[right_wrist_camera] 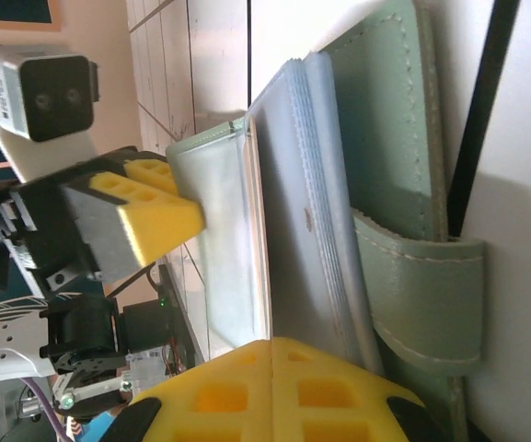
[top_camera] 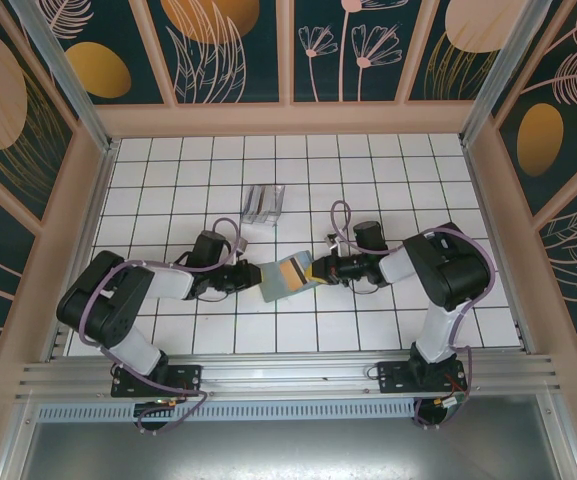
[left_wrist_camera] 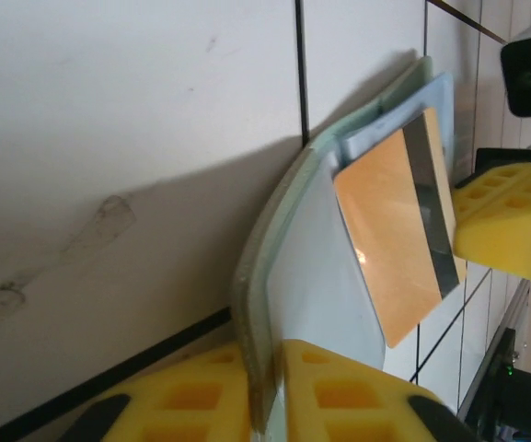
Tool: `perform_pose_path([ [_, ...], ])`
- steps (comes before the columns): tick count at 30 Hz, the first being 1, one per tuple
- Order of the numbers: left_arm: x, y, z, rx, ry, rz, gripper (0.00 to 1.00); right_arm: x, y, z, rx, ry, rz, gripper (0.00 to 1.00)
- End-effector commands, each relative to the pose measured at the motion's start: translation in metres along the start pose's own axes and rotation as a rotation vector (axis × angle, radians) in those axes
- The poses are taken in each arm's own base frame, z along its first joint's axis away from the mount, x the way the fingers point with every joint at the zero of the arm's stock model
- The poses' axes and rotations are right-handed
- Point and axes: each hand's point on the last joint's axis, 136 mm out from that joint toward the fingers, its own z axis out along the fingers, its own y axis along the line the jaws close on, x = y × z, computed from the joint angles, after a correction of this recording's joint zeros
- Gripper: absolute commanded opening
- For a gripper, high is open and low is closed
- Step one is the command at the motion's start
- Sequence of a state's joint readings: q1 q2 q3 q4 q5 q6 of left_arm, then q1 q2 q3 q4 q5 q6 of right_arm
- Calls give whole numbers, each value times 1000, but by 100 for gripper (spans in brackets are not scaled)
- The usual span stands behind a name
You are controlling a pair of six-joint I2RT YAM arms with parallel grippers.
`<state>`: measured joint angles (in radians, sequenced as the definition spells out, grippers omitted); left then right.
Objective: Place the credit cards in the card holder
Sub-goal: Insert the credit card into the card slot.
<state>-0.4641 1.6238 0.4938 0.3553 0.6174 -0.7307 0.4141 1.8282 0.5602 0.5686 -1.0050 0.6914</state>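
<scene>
Near the middle of the tiled table [top_camera: 368, 190], counted one card holder [top_camera: 276, 287], pinched tight by one edge in the left gripper [left_wrist_camera: 261, 359], and one orange card [left_wrist_camera: 396, 235] with a dark stripe lying on its pale inner panel, nipped at the end by the closed right gripper [right_wrist_camera: 272, 357]. Could not tell whether that card's other end sat inside a slot, nor how many more cards hid in the pockets. Found bare tiles on every side, with one clear box [top_camera: 263, 204] well apart toward the far wall.
</scene>
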Motion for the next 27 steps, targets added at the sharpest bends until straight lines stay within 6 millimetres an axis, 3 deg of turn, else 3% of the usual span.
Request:
perform_pose_path([
  [1,-2,7,3,-38,-7,24,13,5,3,4,-22,22,-4,0],
  [11,-4,19,8,-80,-18,20,10,9,4,16,-14,45,-9,0],
  [27,-4,20,6,-86,-25,38,13,-10,11,24,-3,-21,-49,0],
])
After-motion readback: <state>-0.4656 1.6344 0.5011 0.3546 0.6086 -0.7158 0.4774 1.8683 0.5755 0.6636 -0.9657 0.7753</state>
